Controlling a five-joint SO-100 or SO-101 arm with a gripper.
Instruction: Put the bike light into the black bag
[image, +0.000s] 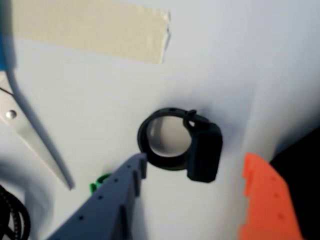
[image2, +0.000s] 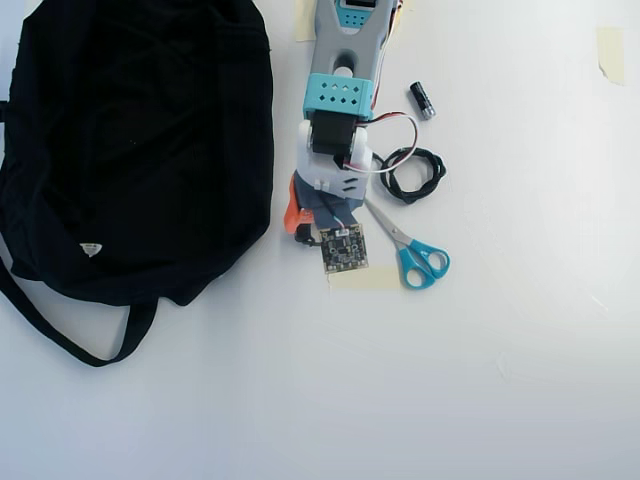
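While the claw (image: 195, 172) hangs partly open and empty over the white counter (image: 240, 65), the bike light (image: 204, 152) lies flat between its two fingers, nearer the grey one than the orange one, with the loop strap (image: 165, 139) just ahead of the grey tip. To grasp well, the claw should probably drop straight down and shift slightly so the block, not the soft loop, sits centred before closing. Scissors (image: 30, 135) lie off to the grey finger's side, clear of the closing path. In the overhead view the arm hides part of the light, and the black bag (image2: 130, 150) sits on the orange finger's side, so the lift must clear its edge.
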